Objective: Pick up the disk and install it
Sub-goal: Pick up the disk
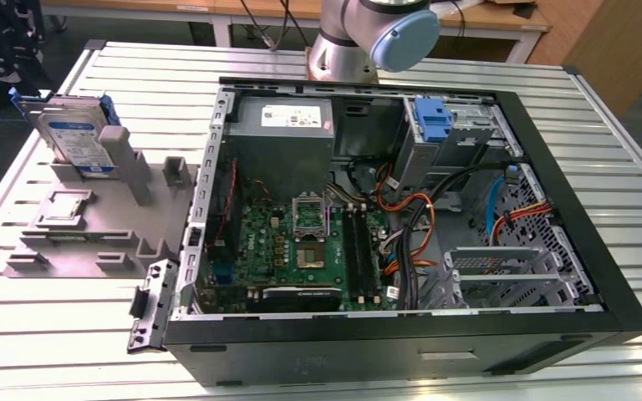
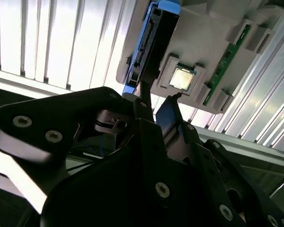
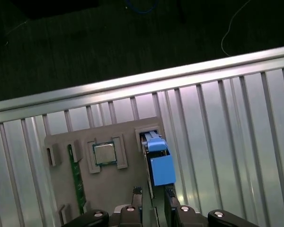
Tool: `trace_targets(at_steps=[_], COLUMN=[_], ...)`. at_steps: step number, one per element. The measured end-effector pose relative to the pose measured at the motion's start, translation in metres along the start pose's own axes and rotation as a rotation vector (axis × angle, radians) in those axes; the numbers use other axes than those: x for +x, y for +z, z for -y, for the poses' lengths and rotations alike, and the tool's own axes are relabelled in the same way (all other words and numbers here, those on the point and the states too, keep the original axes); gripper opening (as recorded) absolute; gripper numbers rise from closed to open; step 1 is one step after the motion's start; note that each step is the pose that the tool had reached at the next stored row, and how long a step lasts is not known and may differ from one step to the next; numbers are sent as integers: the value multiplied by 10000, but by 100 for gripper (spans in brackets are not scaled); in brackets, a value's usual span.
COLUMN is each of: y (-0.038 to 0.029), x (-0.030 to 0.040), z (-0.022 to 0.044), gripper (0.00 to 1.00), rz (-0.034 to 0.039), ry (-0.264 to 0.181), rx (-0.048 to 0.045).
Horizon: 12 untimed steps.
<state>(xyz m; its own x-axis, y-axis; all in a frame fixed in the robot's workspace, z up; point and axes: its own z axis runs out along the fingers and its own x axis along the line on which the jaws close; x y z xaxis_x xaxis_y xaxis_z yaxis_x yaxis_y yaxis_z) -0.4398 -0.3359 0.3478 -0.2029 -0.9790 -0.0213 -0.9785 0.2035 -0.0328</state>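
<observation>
None of the installing is done yet, by the look of it. The disk (image 1: 76,134) stands on edge in a slot of the grey holder (image 1: 87,242), near the far corner of the counter (image 1: 76,334) on the exterior view's left. It is well apart from the open computer case (image 1: 410,351) that takes up most of the counter's other side.

In the first wrist view the end effector (image 3: 154,191) hangs above the holder, roughly in line with the disk's (image 3: 162,170) upper edge and its blue frame. In the second wrist view the end effector (image 2: 158,94) has its two fingers apart with nothing between them. The disk (image 2: 154,42) sits beyond the fingertips, clear of them as far as I can judge.

A square chip (image 3: 104,153) and a green memory stick (image 3: 76,182) lie in their own pockets of the same holder, beside the disk.

So the pick-up itself is not made. The disk has to be gripped, lifted from its slot and carried across to the case, where a metal cage (image 1: 500,267) sits near the counter's near edge.
</observation>
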Motion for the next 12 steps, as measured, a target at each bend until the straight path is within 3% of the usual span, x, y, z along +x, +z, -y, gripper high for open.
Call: trace_targets(at_steps=[4, 12], y=[14, 37], x=[18, 17], z=[-84, -92], gripper=[32, 34], rz=[23, 51], ry=[-75, -895], rx=[-4, -22])
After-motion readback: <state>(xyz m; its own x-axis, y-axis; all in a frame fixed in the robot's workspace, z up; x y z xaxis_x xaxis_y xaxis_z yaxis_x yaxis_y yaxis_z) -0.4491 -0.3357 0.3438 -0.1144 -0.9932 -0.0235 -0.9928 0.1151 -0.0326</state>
